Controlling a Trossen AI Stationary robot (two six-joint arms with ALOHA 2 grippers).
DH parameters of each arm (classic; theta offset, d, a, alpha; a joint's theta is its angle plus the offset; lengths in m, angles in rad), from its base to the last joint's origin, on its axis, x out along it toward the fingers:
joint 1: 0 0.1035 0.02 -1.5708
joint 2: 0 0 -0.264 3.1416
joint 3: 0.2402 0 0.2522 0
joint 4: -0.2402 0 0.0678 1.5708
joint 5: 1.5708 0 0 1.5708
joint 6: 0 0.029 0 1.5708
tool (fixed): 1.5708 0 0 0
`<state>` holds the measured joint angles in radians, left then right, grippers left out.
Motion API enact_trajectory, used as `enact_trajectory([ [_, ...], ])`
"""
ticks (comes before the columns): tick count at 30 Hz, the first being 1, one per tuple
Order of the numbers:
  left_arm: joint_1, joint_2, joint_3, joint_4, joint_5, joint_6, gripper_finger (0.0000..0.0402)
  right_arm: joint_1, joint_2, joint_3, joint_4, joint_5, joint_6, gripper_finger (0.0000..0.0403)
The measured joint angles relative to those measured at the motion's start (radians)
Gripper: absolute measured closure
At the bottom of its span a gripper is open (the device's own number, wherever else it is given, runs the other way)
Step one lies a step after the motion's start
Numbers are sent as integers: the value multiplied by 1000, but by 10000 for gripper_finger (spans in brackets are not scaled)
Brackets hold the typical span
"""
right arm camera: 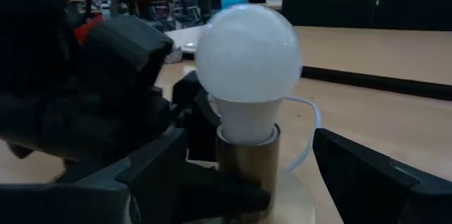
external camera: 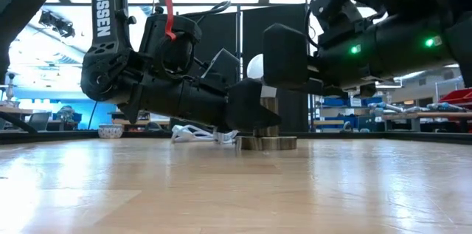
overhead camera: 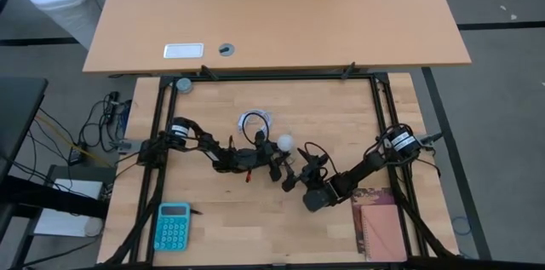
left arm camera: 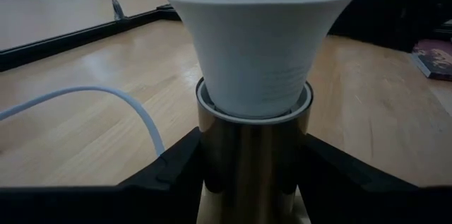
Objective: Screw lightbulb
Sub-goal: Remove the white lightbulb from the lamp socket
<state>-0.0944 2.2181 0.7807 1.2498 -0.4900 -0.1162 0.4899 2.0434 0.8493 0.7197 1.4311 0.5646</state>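
- Near the middle of the wooden table, the lightbulb stands upright, its narrow end seated in a brass-coloured socket on a round flat base.
- From the left side, the left arm stretches low across the table, and the left gripper has its fingers pressed against either side of the socket tube, below the bulb's neck; it grips the socket, not the glass.
- From the right side, the right arm reaches in low and bent, bringing the right gripper up to the bulb. Its fingers stand wide apart, one on each side of the socket and bulb, touching neither as far as the right wrist view shows.
- White lettering reading "TROSSEN" runs down the left arm's upper link; a strip of red tape sits on the arm nearby.
- A white cable lies coiled just behind the socket.
- A teal calculator lies at the table's front left, and a reddish book at the front right.
- Behind the table stands a second desk; the low view shows dark partitions and a bright workshop room beyond.
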Motion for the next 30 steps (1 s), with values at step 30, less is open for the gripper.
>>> enact_trajectory([
  [30, 0, 0, 0, -4, -2, -3, 208, -72, 0, -7, -36, -121, -17, 94],
])
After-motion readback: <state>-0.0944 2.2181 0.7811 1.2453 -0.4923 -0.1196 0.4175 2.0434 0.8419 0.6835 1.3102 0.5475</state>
